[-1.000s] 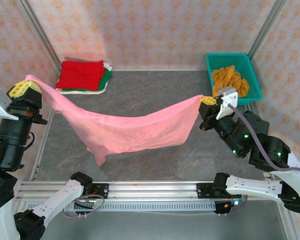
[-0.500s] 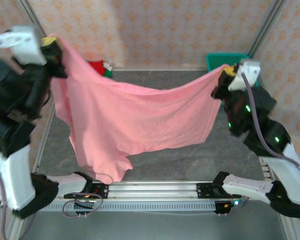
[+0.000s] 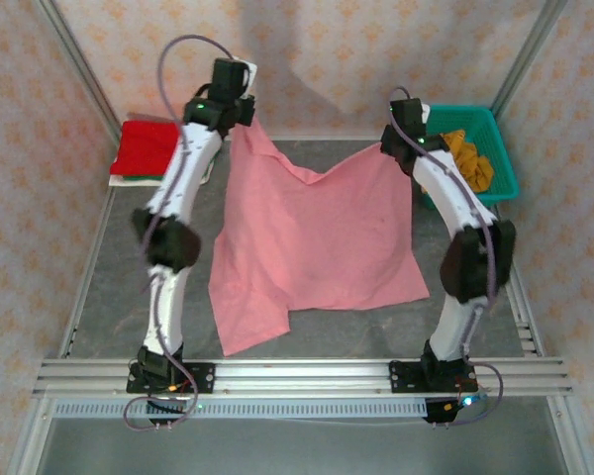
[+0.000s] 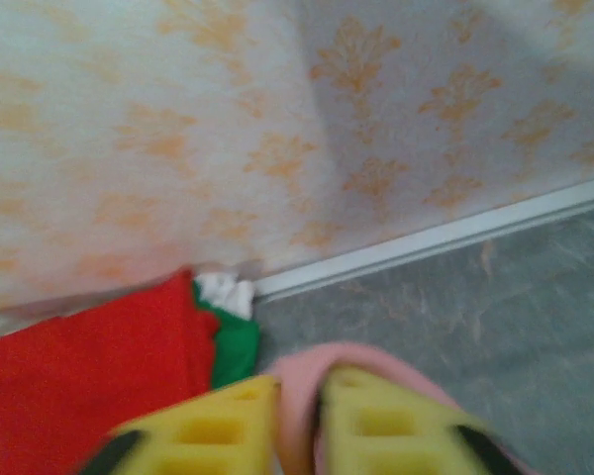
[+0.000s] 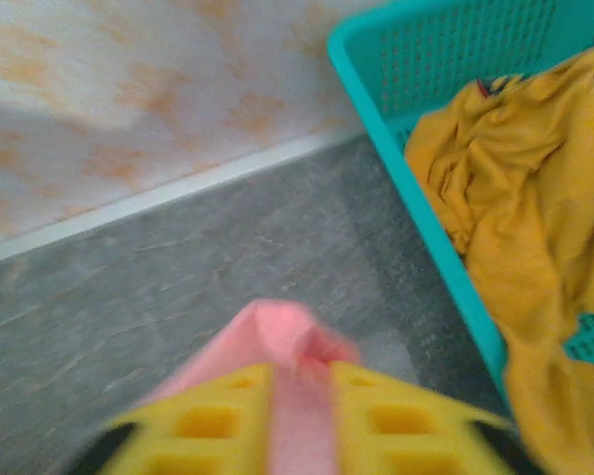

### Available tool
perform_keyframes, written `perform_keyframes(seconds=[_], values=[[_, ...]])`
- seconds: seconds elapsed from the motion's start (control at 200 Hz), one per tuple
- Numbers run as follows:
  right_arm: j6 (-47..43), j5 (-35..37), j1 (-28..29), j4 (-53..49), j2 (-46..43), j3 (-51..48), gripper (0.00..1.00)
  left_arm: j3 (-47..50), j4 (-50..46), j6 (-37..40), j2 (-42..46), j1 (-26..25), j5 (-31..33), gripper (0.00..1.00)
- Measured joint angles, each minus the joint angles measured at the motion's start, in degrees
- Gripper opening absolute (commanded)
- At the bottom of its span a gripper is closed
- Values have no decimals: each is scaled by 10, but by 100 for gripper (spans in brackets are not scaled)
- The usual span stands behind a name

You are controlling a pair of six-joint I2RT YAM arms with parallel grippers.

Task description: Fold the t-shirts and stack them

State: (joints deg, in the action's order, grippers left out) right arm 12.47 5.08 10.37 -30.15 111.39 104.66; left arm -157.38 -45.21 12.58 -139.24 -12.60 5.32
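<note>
Orange-flowered wallpaper [image 3: 317,59] closes off a grey table [image 3: 119,277]. The pink t-shirt [image 3: 317,247] lies spread over the middle of the table, running from 12 o'clock towards 6. Its two far corners are lifted off the surface and the edge between them sags.

The left gripper [image 4: 297,381], out at 11 o'clock, has its yellow fingers drawn close on a fold of pink cloth at one corner. The right gripper [image 5: 301,371], at 1 o'clock, pinches the other corner the same way.

At 10 o'clock sits the folded pile, the red t-shirt [image 3: 144,148] on top with the green t-shirt [image 4: 236,341] and the white t-shirt [image 4: 223,292] peeping out beneath. At 2 o'clock the mustard t-shirt [image 3: 465,158] lies crumpled in the teal basket [image 3: 505,168].

By the look of it, the pink shirt is light, limp and thin. It should drape and wrinkle rather than hold any shape, and it may slip from a shallow pinch. Hems, shoulders and corners, taken in pairs so the cloth hangs even, seem the sensible places to grip.

No brand, label or lettering can be read on any shirt. A small dark mark at the mustard shirt's neck is too blurred to make out.
</note>
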Motion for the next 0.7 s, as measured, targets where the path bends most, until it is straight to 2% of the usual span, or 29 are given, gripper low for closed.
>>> perform_keyframes(seconds=[0.025, 0.085, 0.13, 0.195, 0.29, 0.375, 0.43, 0.505, 0.561, 0.701], values=[[5, -6, -7, -4, 35, 36, 52, -55, 2, 0, -51, 1, 0, 99], [18, -17, -23, -18, 108, 122, 56, -136, 4, -3, -142, 5, 0, 100], [24, -24, -30, -34, 146, 174, 58, -118, 5, -12, -158, 7, 0, 100], [28, -33, -34, -51, 162, 208, 61, -33, 27, -30, -140, 10, 4, 100], [27, -44, -27, -49, 129, 181, 62, 196, 72, -63, -24, 10, 29, 100], [25, -59, -10, -25, 48, 76, 62, 394, 123, -88, 119, 10, 37, 99], [25, -72, 7, -9, -16, -4, 62, 507, 156, -111, 232, 10, 35, 94], [26, -93, 31, 24, -100, -113, 58, 593, 188, -139, 351, 10, 30, 83], [26, -110, 45, 44, -146, -176, 55, 640, 221, -160, 416, 10, 23, 81], [28, -142, 50, 90, -186, -280, 51, 755, 288, -201, 464, 10, -2, 75]])
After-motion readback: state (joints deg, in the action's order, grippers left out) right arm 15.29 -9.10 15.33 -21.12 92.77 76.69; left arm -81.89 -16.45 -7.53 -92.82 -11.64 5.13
